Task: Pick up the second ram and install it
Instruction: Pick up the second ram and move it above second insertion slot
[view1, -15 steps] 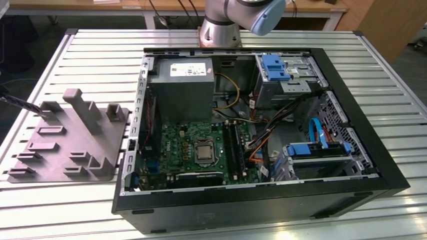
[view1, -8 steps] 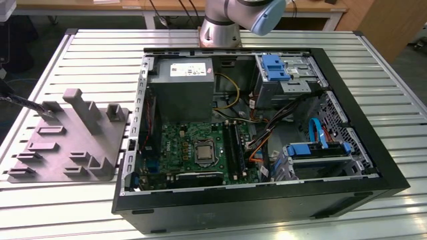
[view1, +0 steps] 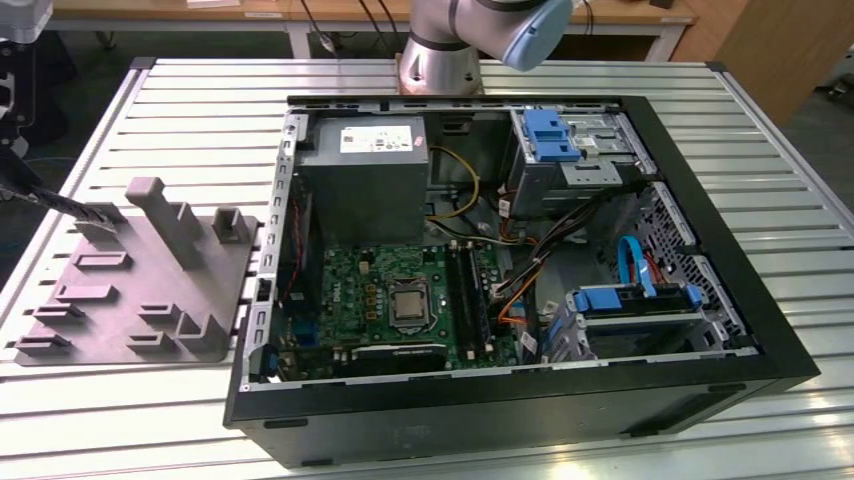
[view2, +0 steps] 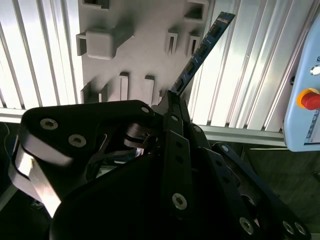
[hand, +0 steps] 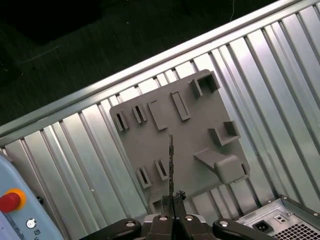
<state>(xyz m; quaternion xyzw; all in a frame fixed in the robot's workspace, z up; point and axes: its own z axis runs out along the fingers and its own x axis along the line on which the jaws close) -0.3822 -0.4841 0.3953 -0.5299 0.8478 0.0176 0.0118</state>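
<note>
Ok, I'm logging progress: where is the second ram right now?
The second ram, a thin dark blue circuit-board stick, is clamped at one end in the black fingers over the grey slotted holder plate, in both wrist views.

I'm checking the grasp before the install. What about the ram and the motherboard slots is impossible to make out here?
Second wrist view: the lower end of the second ram is hidden inside the gripper, so grip depth is unclear.
First wrist view: the second ram is edge-on, its faces hidden.
Exterior view: the motherboard slots are too small to tell which are filled.
</note>
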